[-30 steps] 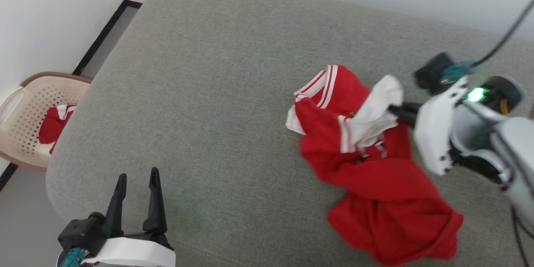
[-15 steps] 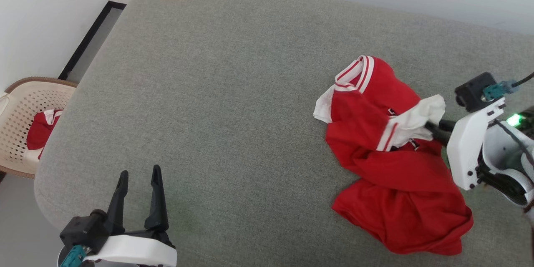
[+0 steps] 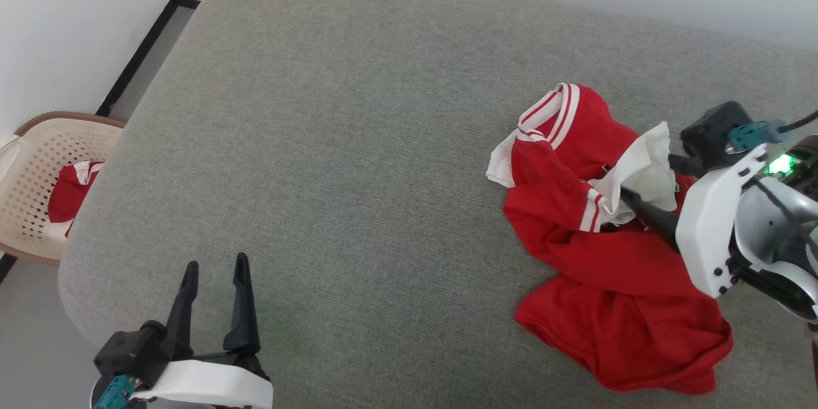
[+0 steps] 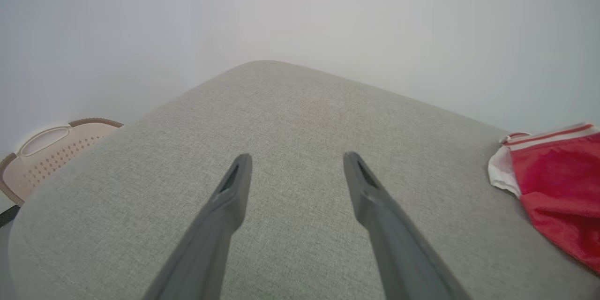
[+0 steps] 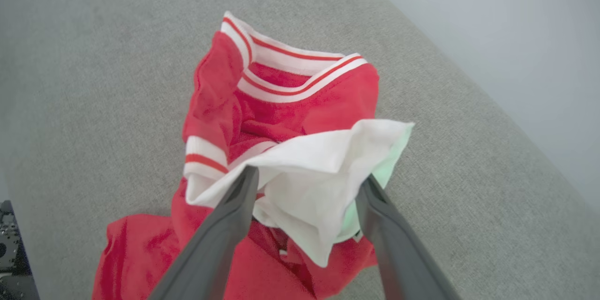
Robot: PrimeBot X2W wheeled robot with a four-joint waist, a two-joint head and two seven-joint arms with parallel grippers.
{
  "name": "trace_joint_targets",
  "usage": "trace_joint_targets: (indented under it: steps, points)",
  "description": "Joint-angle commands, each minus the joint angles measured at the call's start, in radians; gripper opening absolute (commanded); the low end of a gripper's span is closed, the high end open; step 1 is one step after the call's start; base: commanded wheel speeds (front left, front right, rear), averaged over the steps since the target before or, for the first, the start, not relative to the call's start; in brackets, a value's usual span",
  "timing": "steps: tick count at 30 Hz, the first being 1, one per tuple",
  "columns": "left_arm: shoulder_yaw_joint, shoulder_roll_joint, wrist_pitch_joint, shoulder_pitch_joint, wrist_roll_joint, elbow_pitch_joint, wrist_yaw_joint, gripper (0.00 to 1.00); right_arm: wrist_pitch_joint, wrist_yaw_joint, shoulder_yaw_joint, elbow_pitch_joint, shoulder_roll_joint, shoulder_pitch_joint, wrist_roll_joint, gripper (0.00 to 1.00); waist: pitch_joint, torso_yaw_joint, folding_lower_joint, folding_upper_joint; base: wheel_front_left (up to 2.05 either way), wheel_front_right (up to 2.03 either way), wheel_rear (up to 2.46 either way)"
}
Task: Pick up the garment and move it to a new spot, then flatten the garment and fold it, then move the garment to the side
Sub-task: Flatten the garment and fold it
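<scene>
**Jersey down in a heap at the right; spreading comes next**

The garment (image 3: 607,268) lies crumpled on the right part of the grey cushion (image 3: 351,140), well short of flat. Its striped collar (image 3: 556,108) is at the far end and the bunched red hem is nearest the robot. The long axis therefore runs away from the robot, slanting from near-right to far-left, with the neck pointing toward the wall. The print is almost wholly buried in folds.

One white sleeve (image 3: 645,166) stands up out of the heap. The right pincer (image 5: 307,178) is spread wide, one finger either side of that sleeve, and nothing is clamped between them.

Judged from this, the move to a new spot looks done and flattening is the step in hand. To do it well, the right pincer should back straight out along its fingers so the loose sleeve does not catch. Both pincers can then take opposite corners and pull apart along and across the long axis.

The left pincer (image 3: 215,262) hovers wide open and empty at the near-left, well apart from the cloth. A perforated basket (image 3: 32,160) stands beyond the cushion's left edge.
</scene>
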Motion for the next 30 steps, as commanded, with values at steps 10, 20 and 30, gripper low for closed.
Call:
trace_joint_targets:
  steps: [10, 20, 30]
  points:
    - [-0.024, 0.000, -0.005, -0.017, -0.012, 0.019, 0.000, 1.00, 0.170, 0.000, 0.103, 0.072, 0.020, -0.059, 0.007, 0.00, 0.000, 0.041, 0.0000, 0.0000, 0.00, 0.00, 0.00]
    - [-0.015, 0.000, -0.005, 0.001, -0.008, 0.016, 0.004, 1.00, 0.152, 0.000, 0.066, 0.123, -0.039, -0.157, 0.052, 0.00, -0.010, 0.034, 0.0000, 0.0000, 0.00, 0.00, 0.00]
    - [-0.010, 0.000, -0.005, -0.004, -0.005, 0.008, 0.008, 1.00, 0.138, 0.000, -0.160, 0.216, -0.130, -0.066, 0.063, 0.00, -0.003, 0.011, 0.0000, 0.0000, 0.00, 0.00, 0.00]
